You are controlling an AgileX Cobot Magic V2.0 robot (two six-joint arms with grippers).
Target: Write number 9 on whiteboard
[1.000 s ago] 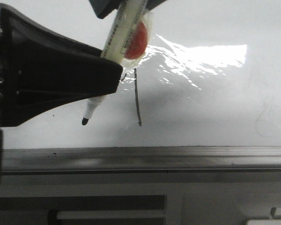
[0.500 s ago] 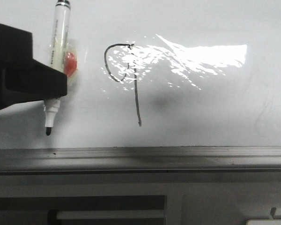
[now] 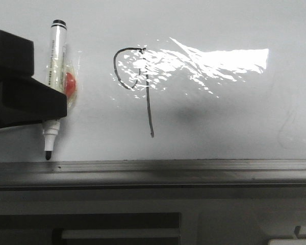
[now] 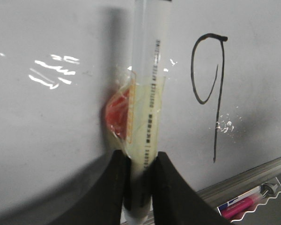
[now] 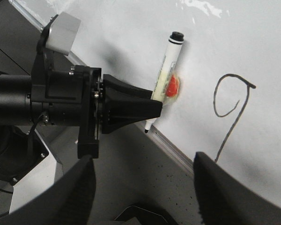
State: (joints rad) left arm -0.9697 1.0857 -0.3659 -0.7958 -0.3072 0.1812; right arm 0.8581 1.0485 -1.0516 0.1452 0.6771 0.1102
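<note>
The number 9 (image 3: 150,115) is a thin black stroke with an open loop and a long tail on the whiteboard (image 3: 234,117). It also shows in the left wrist view (image 4: 218,108) and the right wrist view (image 5: 232,123). My left gripper (image 3: 56,107) is shut on a white marker (image 3: 55,56) with a red lump taped to it. It holds the marker upright, left of the 9, tip (image 3: 48,154) down near the rail. My right gripper (image 5: 140,187) is open and empty, back from the board.
A grey metal rail (image 3: 194,168) runs along the board's lower edge. A pink marker in a clear packet (image 4: 246,204) lies below the rail. The left arm's black body (image 5: 37,103) stands beside the board edge. Bright glare (image 3: 219,61) covers part of the board.
My left gripper has moved left, away from the 9, and lower toward the rail. The marker has turned from tilted to upright. The 9's loop is uncovered.
</note>
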